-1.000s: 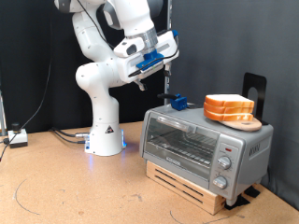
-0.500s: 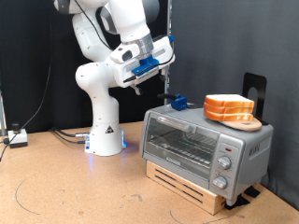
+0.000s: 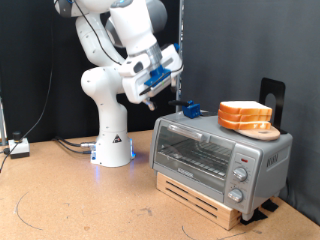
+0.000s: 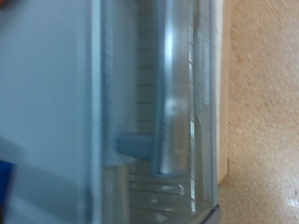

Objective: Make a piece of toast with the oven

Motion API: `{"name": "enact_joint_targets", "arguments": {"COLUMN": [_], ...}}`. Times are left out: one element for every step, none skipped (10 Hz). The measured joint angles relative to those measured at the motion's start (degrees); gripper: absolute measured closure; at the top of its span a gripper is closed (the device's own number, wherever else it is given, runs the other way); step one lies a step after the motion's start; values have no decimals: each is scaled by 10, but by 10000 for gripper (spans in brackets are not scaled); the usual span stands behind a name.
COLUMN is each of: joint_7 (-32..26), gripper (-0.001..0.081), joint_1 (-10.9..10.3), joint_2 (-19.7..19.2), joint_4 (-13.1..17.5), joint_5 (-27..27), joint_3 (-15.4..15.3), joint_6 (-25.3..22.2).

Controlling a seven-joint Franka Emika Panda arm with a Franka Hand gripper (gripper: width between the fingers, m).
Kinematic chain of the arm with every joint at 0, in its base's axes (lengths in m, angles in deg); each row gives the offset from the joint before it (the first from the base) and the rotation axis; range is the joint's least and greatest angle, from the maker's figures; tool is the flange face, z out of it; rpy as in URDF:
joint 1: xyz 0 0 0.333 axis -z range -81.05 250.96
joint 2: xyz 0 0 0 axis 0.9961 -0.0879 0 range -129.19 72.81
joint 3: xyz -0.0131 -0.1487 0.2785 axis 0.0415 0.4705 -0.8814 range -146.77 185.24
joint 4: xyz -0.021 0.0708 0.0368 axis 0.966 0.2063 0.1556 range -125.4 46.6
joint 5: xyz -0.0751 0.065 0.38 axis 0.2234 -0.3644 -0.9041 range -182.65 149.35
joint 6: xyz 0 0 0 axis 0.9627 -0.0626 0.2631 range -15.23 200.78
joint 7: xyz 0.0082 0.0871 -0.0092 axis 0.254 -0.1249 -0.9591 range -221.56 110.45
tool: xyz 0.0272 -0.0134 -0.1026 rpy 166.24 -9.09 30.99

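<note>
Currently hanging in the upper middle of the exterior frame, well above the tabletop (image 3: 60, 205) and up-left of the oven (image 3: 220, 157): the white arm (image 3: 105, 90), tilted, with its gripper (image 3: 148, 98) aimed down and toward the oven's front. Sitting at lower right, on a wooden crate (image 3: 200, 197), door closed, glass front and bar handle (image 4: 168, 93) facing the frame's lower left, knobs (image 3: 240, 172) stacked down its right side. Resting on the oven's roof, toward the right: a round wooden board (image 3: 255, 129) carrying stacked bread slices, the piece of toast (image 3: 245, 111) among them and untouched. Standing just left of the board, a small blue object (image 3: 189, 108). Filling the blurred wrist view: the oven's grey edge, the handle and wire rack behind glass. Gripping nothing, by every sign, the gripper fully open. Judging the step as an approach to the door handle; worth squaring the fingers to the bar, closing on its middle, and pulling along the hinge's arc rather than straight out.
</note>
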Motion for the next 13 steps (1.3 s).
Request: {"name": "enact_joint_targets", "arguments": {"joint_7": [3, 3, 1, -9, -12, -10, -5, 2, 9, 13, 14, 14, 14], "gripper": [-3, -3, -3, -3, -3, -3, -3, -3, -3, -3, -3, -3, -3], "joint_1": [6, 12, 11, 9, 8, 8, 8, 8, 8, 7, 4, 0, -2], "joint_2": [-9, -22, -21, -19, -17, -18, -23, -31, -43, -58, -74, -89, -103], "joint_4": [-17, -22, -21, -21, -21, -23, -29, -35, -39, -41, -42, -42, -42], "joint_5": [11, 17, 14, 3, -1, -1, 0, 0, 0, -1, -5, -9, -10], "joint_3": [0, -3, -2, 2, 3, 1, -4, -12, -20, -28, -32, -34, -34], "joint_6": [10, 20, 20, 11, 3, 3, 11, 29, 49, 67, 84, 97, 109]}}
